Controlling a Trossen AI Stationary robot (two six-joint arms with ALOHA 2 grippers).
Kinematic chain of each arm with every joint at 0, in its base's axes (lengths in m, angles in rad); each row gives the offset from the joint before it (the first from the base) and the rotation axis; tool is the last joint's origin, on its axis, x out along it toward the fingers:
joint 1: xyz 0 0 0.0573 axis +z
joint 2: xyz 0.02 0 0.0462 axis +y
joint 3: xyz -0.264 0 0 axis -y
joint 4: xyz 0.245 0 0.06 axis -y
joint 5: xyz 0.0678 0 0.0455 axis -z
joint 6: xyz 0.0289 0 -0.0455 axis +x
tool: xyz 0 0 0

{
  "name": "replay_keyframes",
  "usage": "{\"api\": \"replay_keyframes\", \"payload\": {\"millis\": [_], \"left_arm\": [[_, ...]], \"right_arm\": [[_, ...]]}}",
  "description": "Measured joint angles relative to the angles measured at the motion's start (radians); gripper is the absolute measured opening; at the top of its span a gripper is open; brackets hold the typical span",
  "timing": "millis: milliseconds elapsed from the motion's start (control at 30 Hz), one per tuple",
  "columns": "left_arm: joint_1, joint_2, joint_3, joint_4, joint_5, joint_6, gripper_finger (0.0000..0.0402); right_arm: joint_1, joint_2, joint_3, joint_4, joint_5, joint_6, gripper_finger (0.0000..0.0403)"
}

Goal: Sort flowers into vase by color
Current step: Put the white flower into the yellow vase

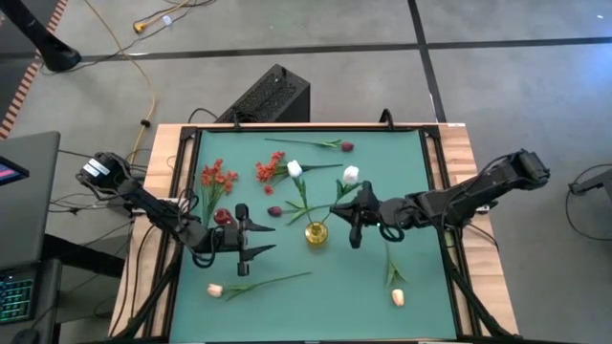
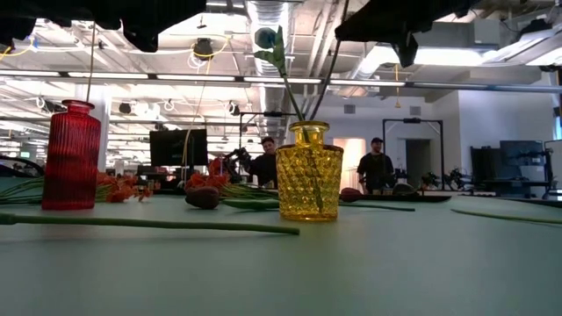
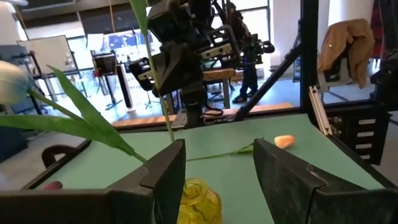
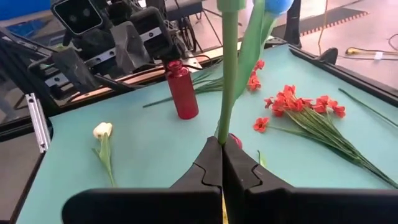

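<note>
Surface: green tabletop (image 1: 411,162) in a dark frame.
Yellow vase: yellow glass vase (image 1: 316,233) near the middle of the tabletop, upright; the low view shows green stems rising out of its neck.
Red vase: red ribbed vase (image 1: 223,218) toward the left edge, upright, just beside the left gripper.
Right gripper: right gripper (image 1: 355,216) just right of the yellow vase, its fingers (image 4: 208,167) pressed together on the stem of a white tulip (image 1: 351,175), whose head points toward the far edge.
Left gripper: left gripper (image 1: 252,237) between the two vases, fingers (image 3: 166,171) part open, nothing between them; its wrist view looks over the yellow vase from close by.
Second white tulip: white tulip with leaves (image 1: 295,169), head toward the far edge and stem running toward the yellow vase; whether it sits in the vase, I cannot tell.
Red-orange blossoms: two bunches, one (image 1: 218,178) at far left, one (image 1: 270,170) beside it, lying flat.
Maroon buds: one (image 1: 346,146) on a long stem near the far edge, one (image 1: 275,211) lying left of the yellow vase.
Peach tulip, near left: peach tulip (image 1: 215,290) lying flat near the near edge, stem pointing right.
Peach tulip, near right: second peach tulip (image 1: 397,297) lying flat toward the near right corner, stem pointing to the far edge.
Background: two people (image 2: 376,163) standing in the room beyond the tabletop.
</note>
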Motion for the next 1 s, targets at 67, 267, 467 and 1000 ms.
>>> {"api": "replay_keyframes", "payload": {"millis": [67, 267, 467, 1000], "left_arm": [[0.0, 0.0, 0.0, -0.012, 0.003, -0.013, 0.0178], [0.0, 0.0, 0.0, -0.03, 0.003, -0.035, 0.0178], [0.0, 0.0, 0.0, -0.041, 0.004, -0.039, 0.0178], [0.0, 0.0, 0.0, -0.021, 0.015, -0.022, 0.0178]], "right_arm": [[-0.008, 0.0, 0.0, -0.005, -0.007, 0.0, 0.002], [-0.008, 0.033, 0.0, -0.01, -0.012, 0.014, 0.002], [-0.008, 0.088, 0.0, 0.038, -0.008, 0.018, 0.0023], [-0.021, 0.116, 0.0, 0.083, -0.083, 0.108, 0.0068]]}}
